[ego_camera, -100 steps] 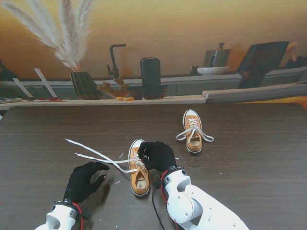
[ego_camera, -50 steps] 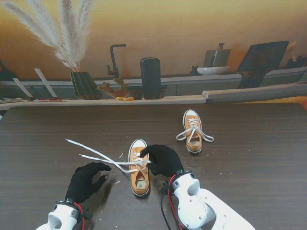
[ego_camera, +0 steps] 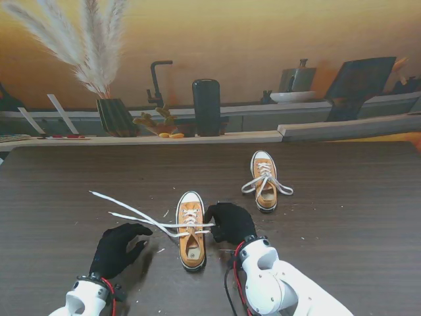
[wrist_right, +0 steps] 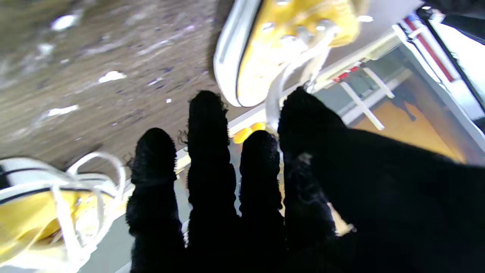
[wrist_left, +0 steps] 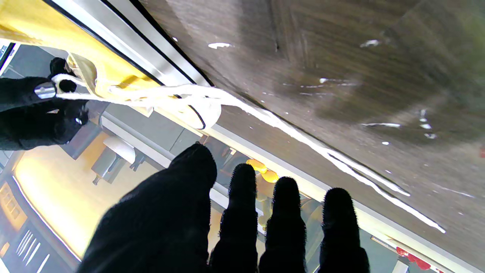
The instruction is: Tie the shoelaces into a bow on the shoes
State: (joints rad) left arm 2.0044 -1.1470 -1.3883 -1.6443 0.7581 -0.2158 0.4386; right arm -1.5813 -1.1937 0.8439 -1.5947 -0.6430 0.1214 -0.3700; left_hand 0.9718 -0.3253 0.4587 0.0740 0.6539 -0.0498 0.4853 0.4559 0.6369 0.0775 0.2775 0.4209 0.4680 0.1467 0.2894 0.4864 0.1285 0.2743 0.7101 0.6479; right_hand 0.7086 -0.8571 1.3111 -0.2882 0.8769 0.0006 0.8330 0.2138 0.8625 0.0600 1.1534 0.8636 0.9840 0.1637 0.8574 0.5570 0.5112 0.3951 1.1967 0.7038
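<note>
Our right hand [ego_camera: 229, 222] pinching a lace [ego_camera: 200, 226] beside the near shoe [ego_camera: 191, 230], our left hand [ego_camera: 117, 248] hovering loosely open, gripping nothing, far shoe [ego_camera: 264, 179] sitting tied.

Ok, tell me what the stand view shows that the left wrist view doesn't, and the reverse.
Only the stand view shows the far shoe with its bow, the right hand's white arm, and the left hand whole. Only the left wrist view shows the left hand's fingertips close up, spread, holding nothing. Both show the near shoe and its loose laces.
</note>
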